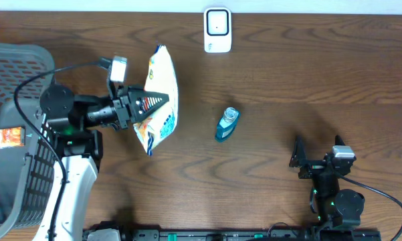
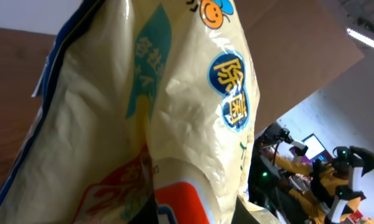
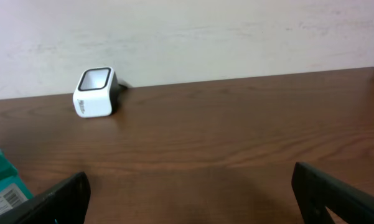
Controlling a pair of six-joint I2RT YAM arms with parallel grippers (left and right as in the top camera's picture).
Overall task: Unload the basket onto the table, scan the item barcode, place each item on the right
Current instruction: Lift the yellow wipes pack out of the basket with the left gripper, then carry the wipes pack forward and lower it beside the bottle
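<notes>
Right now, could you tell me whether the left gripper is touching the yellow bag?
Touching. The overhead view shows the left gripper shut across the middle of the yellow bag.

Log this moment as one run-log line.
left claw: shut on yellow bag | right claw: open, empty | white scanner: far edge | blue bottle: on table

Grey mesh basket (image 1: 17, 63) sits at the left edge of the wooden bench (image 1: 301, 73), with a small orange packet (image 1: 8, 137) inside it. Small blue bottle (image 1: 227, 124) stands upright mid-bench, well apart from the basket.
</notes>
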